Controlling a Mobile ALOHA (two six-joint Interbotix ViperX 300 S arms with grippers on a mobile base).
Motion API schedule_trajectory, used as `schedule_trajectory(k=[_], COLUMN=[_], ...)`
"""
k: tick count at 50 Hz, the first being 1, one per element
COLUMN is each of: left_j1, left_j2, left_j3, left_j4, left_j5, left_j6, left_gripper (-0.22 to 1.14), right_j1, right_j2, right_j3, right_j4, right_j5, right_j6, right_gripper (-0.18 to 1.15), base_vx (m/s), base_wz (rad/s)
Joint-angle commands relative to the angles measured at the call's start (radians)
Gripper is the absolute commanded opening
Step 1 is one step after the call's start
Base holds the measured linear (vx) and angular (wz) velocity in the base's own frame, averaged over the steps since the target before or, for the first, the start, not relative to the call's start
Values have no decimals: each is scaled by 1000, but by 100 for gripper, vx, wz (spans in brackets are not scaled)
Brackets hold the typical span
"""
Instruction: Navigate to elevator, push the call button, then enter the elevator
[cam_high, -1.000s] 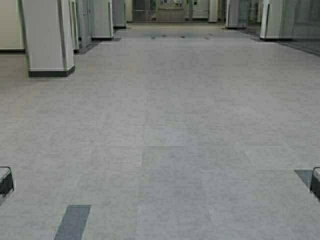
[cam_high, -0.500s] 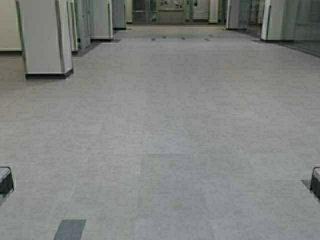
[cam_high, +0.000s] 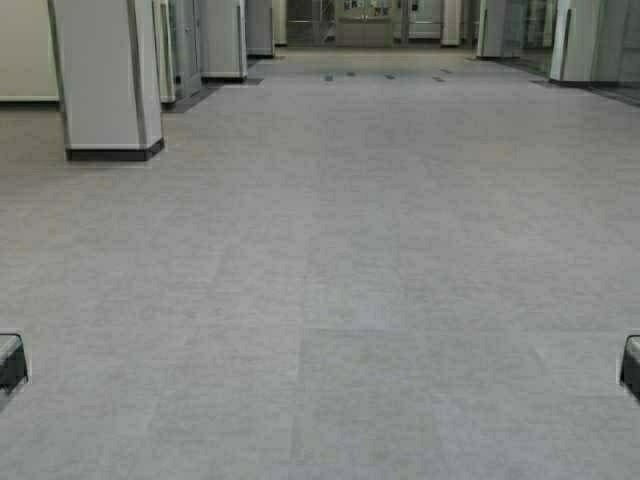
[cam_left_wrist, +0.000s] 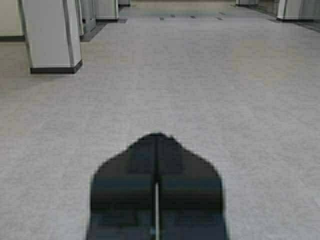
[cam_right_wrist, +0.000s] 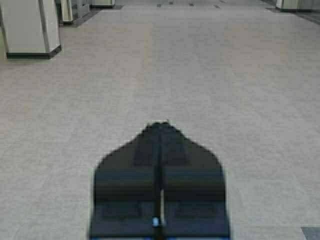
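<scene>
Left gripper (cam_left_wrist: 157, 137): parked low, fingers pressed together, holding nothing. White square pillar (cam_high: 108, 78): ahead of it and to its left, on grey floor (cam_high: 340, 250). Right gripper (cam_right_wrist: 161, 125): parked low, fingers likewise closed and empty. Elevator and call button: I cannot pick out either; only open hallway lies ahead of both grippers.

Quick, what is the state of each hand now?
Left hand: closed, holding nothing.
Right hand: closed, holding nothing.
</scene>
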Motion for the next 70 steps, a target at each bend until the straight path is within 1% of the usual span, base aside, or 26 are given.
schedule_trajectory(k=[1,24,41,70], left_j1=[0,0,-2,0], left_j2=[-2,-5,49,54], left_j3=[-5,14,12,20], left_j4=[2,-2,-2,0], left_j5=[-29,-34,-44,-69], left_j6=[0,-8,-5,-6], left_gripper=[3,3,3,3], right_j1=[0,0,0,0], right_j2=[5,18,28,37], right_j3=[-23,-11,-9,-6], right_j4=[-3,-3,-3,-3], right_j5=[-15,-54,-55,-63], right_j6=[2,0,2,6], right_gripper=[4,4,4,4], base_vx=[49,54,60,68], base_wz=[4,-4,14,7])
